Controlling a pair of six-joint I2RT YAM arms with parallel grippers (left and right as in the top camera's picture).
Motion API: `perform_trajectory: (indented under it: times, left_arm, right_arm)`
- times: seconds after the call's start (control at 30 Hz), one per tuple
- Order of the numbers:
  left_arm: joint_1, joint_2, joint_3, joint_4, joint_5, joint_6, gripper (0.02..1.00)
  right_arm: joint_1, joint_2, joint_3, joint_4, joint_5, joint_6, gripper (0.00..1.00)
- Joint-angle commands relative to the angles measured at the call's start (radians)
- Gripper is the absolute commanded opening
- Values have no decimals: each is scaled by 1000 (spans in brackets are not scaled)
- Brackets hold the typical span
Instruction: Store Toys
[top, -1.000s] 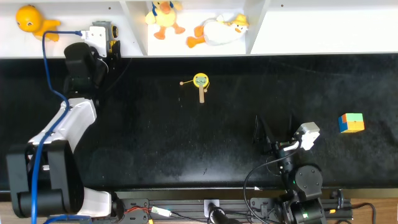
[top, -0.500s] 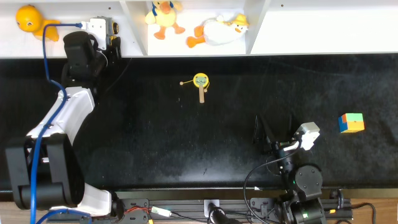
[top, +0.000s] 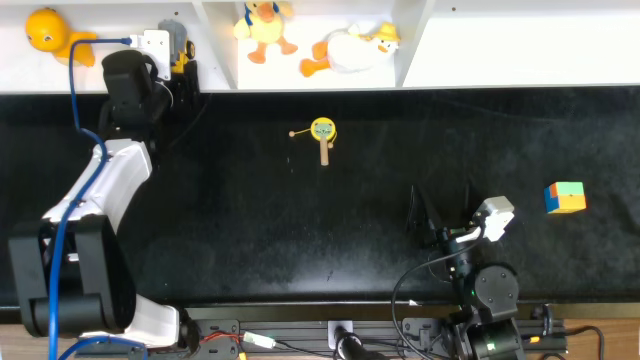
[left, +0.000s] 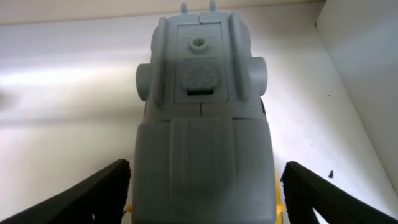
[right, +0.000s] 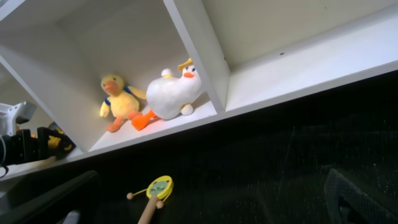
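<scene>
The grey and yellow toy vehicle (left: 202, 124) sits in the leftmost compartment of the white shelf (top: 100, 72), near its right wall. The left gripper (left: 205, 169) has a finger on each side of it, not holding it. A round yellow duck (top: 47, 28) sits well apart in the same compartment. Down on the black table (top: 220, 210), the right gripper (top: 441, 212) rests with its jaws spread wide, with a coloured cube (top: 565, 197) off to its right.

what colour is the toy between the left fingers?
Grey toy, yellow showing underneath; clearest in left wrist view.
</scene>
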Motion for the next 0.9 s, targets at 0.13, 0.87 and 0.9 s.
perform_trajectory:
  times: [0.13, 0.87, 0.9]
  left_arm:
    - [-3, 2, 32, 1, 11, -5, 998]
    - [-3, -473, 32, -589, 12, -1, 998]
    - [-3, -500, 32, -632, 12, -1, 998]
  right_arm:
    - [5, -7, -14, 4, -6, -3, 996]
    - [5, -7, -14, 4, -6, -3, 998]
    - [5, -7, -14, 4, -6, -3, 998]
